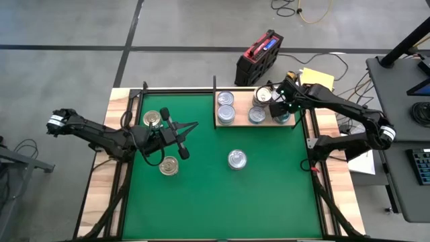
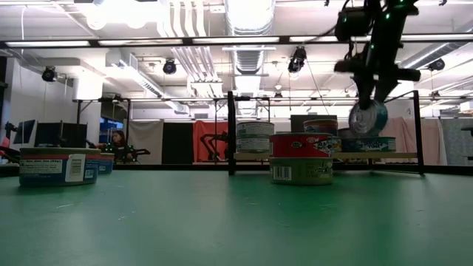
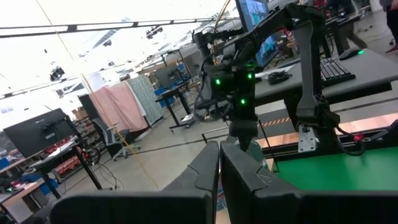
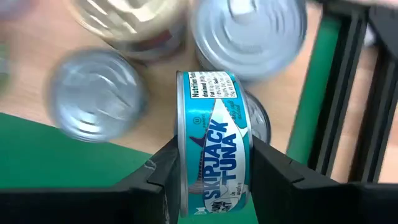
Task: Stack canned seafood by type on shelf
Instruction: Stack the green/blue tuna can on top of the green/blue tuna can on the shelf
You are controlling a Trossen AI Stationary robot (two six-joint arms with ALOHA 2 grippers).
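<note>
Meanwhile, right gripper [image 4: 214, 165] clamped skipjack tuna can [image 4: 214, 140] on edge, lid sideways, hung above cans at right end of shelf [image 1: 236, 124], probably for stacking on matching type. Left gripper [image 1: 180, 138] shut, empty, moving over mat [image 1: 222, 202] at left.

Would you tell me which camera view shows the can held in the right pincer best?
The right wrist view: the held can fills it, label readable, clamped on edge. The low view shows it small, hanging above the shelf; the high view mostly hides it; the left wrist view shows only part of it.
</note>
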